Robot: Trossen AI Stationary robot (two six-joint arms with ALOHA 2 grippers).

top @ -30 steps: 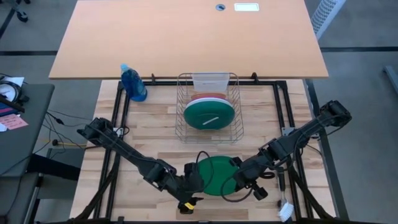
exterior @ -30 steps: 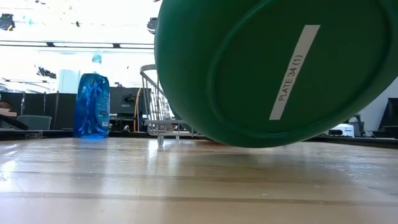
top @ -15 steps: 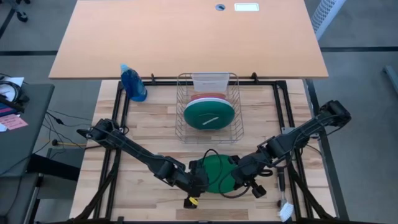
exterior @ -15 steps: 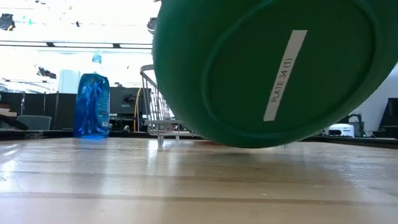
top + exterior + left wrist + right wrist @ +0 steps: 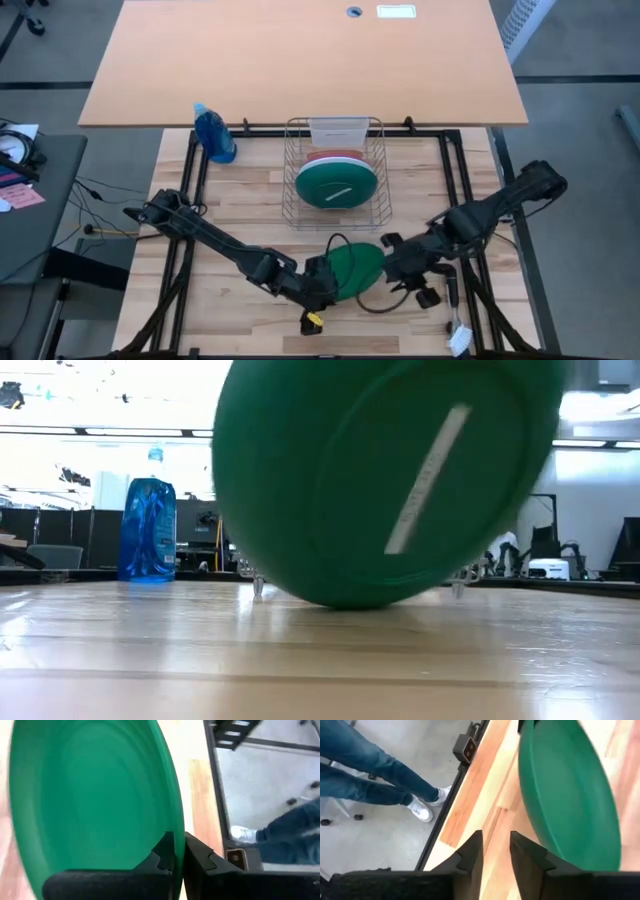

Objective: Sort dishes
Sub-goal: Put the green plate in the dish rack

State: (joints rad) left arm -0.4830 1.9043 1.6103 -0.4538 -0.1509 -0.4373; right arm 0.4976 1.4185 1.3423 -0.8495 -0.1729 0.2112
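Behind held green plate [image 5: 356,270] — wire rack [image 5: 336,172], perhaps three plates.

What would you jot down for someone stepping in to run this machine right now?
Left gripper: shut on the rim of a dark green plate, tilted up on edge near the front of the table.
Right gripper: open, beside that plate, not touching it.
Wire dish rack at the table's middle: another dark green plate in front, a salmon-orange plate behind it; whatever is further back is hard to make out.
Blue dish-soap bottle stands at the rack's left.
Done: at least two plates racked.
Left: carry the held green plate to the rack.
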